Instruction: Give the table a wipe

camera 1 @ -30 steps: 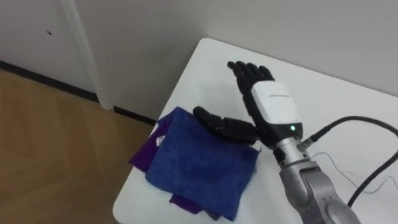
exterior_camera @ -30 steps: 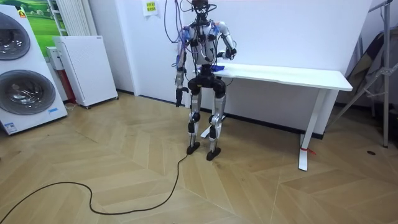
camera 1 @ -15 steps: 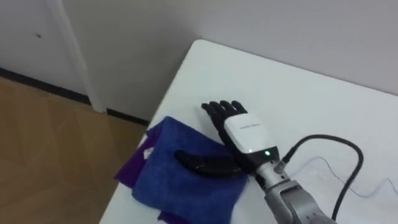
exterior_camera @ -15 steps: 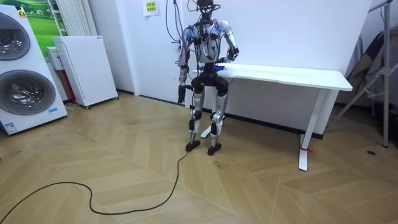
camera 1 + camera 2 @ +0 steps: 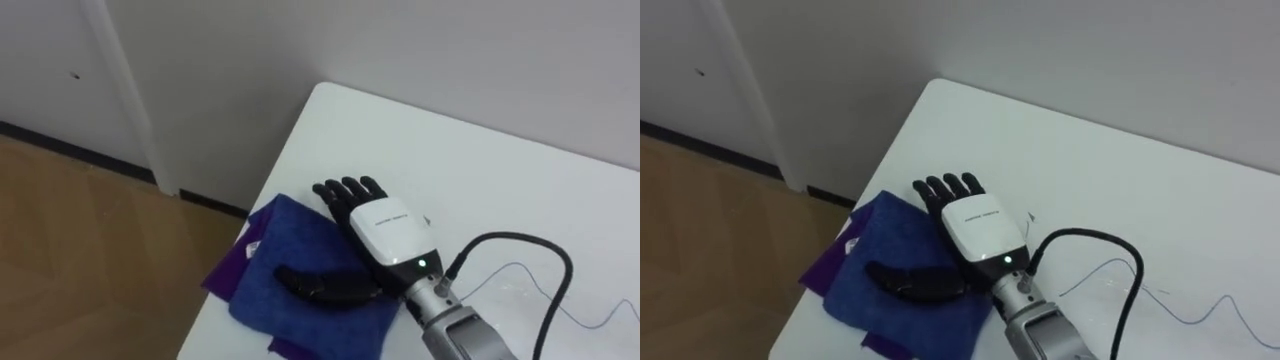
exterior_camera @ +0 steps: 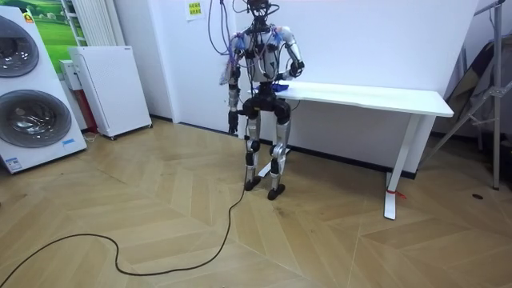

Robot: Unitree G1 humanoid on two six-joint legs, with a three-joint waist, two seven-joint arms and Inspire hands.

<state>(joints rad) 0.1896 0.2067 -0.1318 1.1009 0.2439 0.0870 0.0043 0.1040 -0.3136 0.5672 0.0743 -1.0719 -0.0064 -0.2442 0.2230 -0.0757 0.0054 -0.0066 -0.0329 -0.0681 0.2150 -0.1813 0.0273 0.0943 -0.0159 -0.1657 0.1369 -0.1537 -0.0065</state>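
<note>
Blue cloth (image 5: 290, 250): lies folded over a purple cloth (image 5: 222, 275) at the left edge of the white table (image 5: 480, 180), near its corner. Right hand (image 5: 385, 228): laid flat upon it. Fingers (image 5: 345, 192) are held straight and close together at the cloth's far edge, thumb spread wide on the cloth, nothing gripped. Recommended handling: even downward pressure, strokes directed inward from the edge, lest the cloth be bunched or pushed off. Left hand (image 6: 231, 122): hangs at the robot's side.
</note>
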